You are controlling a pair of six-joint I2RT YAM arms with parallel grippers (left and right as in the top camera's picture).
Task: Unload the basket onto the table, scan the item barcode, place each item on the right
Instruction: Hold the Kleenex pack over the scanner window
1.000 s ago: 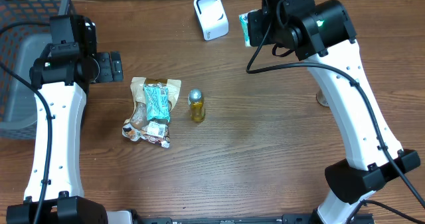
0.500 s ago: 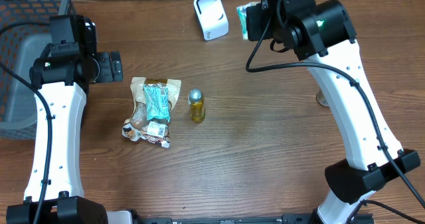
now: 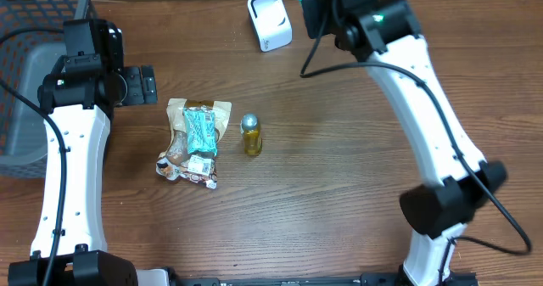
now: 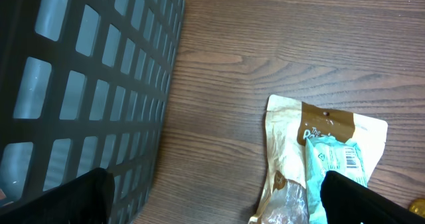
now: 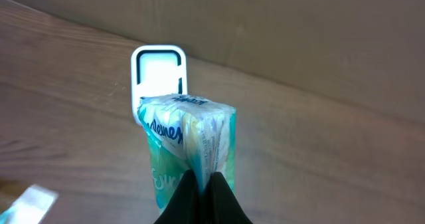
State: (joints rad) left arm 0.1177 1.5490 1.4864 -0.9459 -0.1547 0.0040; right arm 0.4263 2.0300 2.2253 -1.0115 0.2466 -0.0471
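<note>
Green-and-white plastic-wrapped tissue pack (image 5: 189, 141) sits pinched in the closed right gripper (image 5: 201, 177), the white boxy scanner (image 5: 159, 71) behind it at 12 o'clock. Overhead, the pack hangs at the scanner's 3 o'clock. Left wrist: the left gripper (image 4: 212, 184) gapes wide, empty, over the wooden desk (image 4: 265, 51).

Tissue pack (image 5: 188, 144) base hidden (behind right hand (image 5: 202, 179)); basket (image 4: 80, 84) cropped.

A dark basket (image 4: 86, 84) stood left of the left gripper (image 3: 140, 85). To the gripper's right, on the counter (image 3: 322, 176), lay a tan bag (image 3: 188, 112) under a teal packet (image 3: 200, 130), with a gold bottle (image 3: 251, 135) farther right.
</note>
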